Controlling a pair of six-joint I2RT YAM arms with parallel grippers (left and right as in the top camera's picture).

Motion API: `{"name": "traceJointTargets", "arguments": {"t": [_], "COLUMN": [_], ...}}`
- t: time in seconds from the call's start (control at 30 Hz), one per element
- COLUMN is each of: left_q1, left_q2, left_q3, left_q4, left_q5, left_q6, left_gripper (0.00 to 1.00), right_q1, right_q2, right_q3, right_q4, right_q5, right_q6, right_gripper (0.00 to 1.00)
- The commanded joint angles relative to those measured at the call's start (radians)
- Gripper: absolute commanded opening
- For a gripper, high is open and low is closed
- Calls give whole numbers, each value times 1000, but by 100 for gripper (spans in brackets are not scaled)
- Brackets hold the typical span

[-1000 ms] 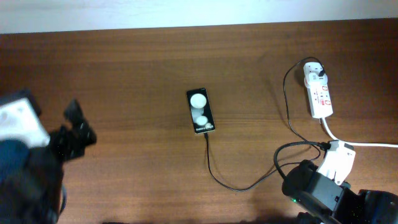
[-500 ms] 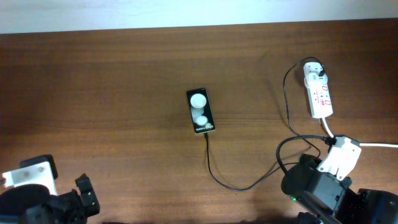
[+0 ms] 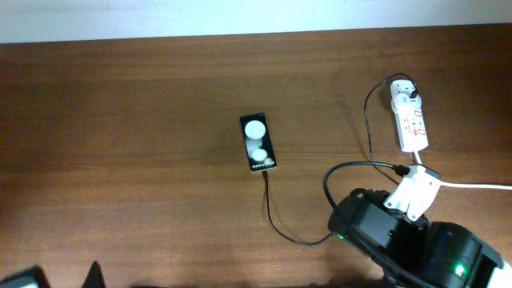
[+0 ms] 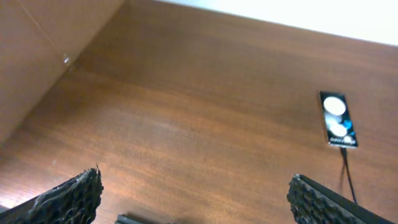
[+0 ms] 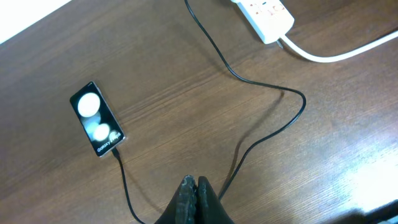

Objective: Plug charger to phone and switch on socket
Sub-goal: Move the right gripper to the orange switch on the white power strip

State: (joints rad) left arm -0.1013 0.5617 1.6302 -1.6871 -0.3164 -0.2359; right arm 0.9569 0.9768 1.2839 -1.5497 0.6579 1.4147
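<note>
The black phone [image 3: 258, 142] lies flat at the table's middle, one white spot towards its far end, the other towards its near end; it also shows in the left wrist view [image 4: 337, 119] and the right wrist view [image 5: 96, 118]. The charger's thin black cable [image 3: 280, 230] meets the phone's near end, loops past my right arm and runs up to its white plug adapter [image 3: 406, 90], seated in the far end of the white socket strip [image 3: 413, 126]. My right gripper [image 5: 194, 184] is shut and empty above bare table, the cable [image 5: 267, 87] just to its right. My left gripper [image 4: 202, 200] is open wide and empty, far left of the phone.
The strip's thick white cord [image 3: 472, 186] runs off the right edge and shows in the right wrist view [image 5: 336, 53]. My right arm's body [image 3: 400, 236] covers the front right of the table. A wall edge [image 4: 37, 68] borders the table at the left.
My left arm has pulled back to the front-left corner, almost out of the overhead view. My right arm has moved left, and the cable loop beside it has widened leftward.
</note>
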Motion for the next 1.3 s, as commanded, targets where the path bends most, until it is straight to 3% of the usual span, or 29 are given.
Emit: {"name": "traceJointTargets", "arguments": {"t": [0.0,0.2,0.47,0.7,0.93,1.27], "left_q1": [6,6,6,6,6,6], "left_q2": [-91,-185,-189,-189,-189,-189], "left_q3": [-1,0,1,1,1,1], "left_q4": [0,0,0,0,0,0], "left_q5": [7,7,7,7,7,7], "left_q6": [-3,-3,-3,-3,-3,-3], "left_gripper": [99,99,99,99,99,99], "right_q1": [-16,-251,-735,-1035,-1181,-1261], "right_q2": [36,107,198,317,479,739], "right_q3": [10,11,11,17,161,430], "right_q4": [-1,2,125,172,185,179], "right_q5": [1,-145,-416,-533,-573,-604], "right_q6": [39,-17,-472,-645,-724,-785], "right_gripper": [4,4,4,4,4,4]}}
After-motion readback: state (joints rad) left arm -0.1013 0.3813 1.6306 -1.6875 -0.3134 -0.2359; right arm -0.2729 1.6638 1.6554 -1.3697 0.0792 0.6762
